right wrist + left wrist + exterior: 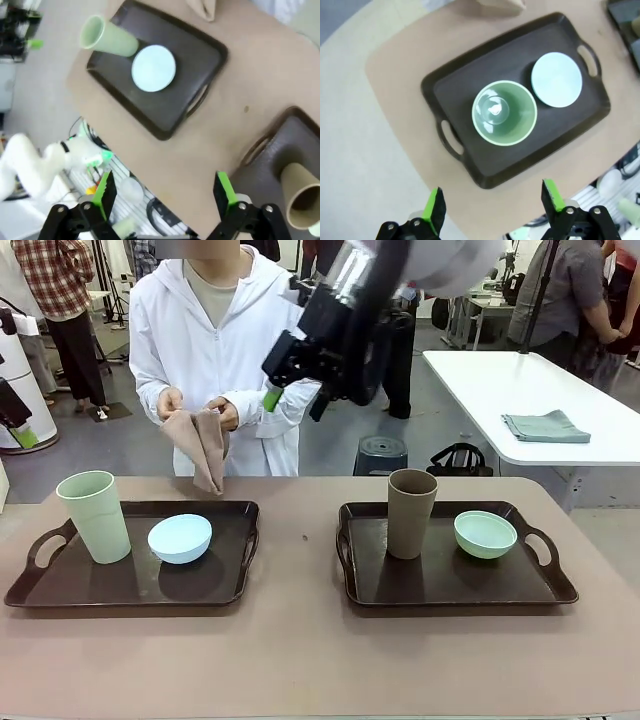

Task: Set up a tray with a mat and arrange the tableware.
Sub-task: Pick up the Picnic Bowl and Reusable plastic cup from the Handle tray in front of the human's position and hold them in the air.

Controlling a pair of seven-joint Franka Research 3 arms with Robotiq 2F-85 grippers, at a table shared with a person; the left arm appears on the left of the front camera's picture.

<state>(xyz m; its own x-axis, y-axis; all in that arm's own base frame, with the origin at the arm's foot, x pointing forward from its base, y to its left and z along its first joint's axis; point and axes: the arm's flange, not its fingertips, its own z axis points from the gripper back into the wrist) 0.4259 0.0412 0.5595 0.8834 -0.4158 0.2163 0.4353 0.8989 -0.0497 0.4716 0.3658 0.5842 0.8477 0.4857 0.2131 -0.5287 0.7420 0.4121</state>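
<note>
Two dark trays lie on the tan table. The left tray (60, 590) carries a pale green cup (93, 517) and a light blue bowl (180, 538). On the right tray (440, 590) stand a brown cup (411, 512) and a mint green bowl (485, 534). Behind the left tray, the person holds a beige mat (205, 445) in both hands. My right gripper (295, 400) hangs open high over the table's middle. My left gripper (493, 205) is open high up, off to the left of the left tray (450, 85).
A white table stands at the back right with a folded grey-green cloth (545, 426) on it. A grey stool (380, 453) and a dark bag (460, 458) sit on the floor behind my table. A bare strip of table separates the trays.
</note>
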